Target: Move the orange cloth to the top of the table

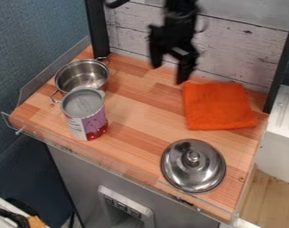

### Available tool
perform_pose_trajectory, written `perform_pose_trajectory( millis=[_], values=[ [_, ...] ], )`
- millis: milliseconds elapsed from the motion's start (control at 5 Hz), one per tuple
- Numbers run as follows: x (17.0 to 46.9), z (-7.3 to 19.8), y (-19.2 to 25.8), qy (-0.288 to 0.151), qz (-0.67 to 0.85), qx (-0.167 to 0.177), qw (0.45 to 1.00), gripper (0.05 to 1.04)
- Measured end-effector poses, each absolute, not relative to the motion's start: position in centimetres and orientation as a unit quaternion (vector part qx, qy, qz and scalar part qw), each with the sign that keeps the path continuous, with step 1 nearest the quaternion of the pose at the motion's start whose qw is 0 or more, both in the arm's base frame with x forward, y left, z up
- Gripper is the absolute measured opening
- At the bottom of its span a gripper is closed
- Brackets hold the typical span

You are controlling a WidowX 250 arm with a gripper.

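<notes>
Gripper (168,74) hangs above far middle of tabletop (134,113), jaws spread apart, grasping nothing. Orange cloth (218,107) lies at far right. Metal pot (81,75) stands at left, can (87,120) on its near side. Lid (193,171) rests near right, knob up.

Passable between can (86,115) and lid (193,171), but with clear guard (81,153) in the way along the surface's (134,118) near edge

Cloth (218,107) lies behind lid (193,167) (left of them, pot (81,76) behind can (86,116)).
</notes>
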State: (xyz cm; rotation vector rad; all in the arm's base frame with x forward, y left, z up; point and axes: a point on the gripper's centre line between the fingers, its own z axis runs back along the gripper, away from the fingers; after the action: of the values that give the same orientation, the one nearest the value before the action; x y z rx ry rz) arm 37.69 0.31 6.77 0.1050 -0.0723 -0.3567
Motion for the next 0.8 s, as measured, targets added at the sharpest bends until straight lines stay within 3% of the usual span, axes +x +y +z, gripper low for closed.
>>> perform_pose_trajectory(
  millis=[200,400,800],
  values=[
    [39.3,4.3,-4.8,-0.016,-0.231,0.033,0.972,1.000],
    [39.9,2.6,-6.8,-0.011,-0.244,0.019,0.970,1.000],
    [38.2,0.6,-5.6,0.025,-0.231,0.034,0.972,1.001]
  ],
)
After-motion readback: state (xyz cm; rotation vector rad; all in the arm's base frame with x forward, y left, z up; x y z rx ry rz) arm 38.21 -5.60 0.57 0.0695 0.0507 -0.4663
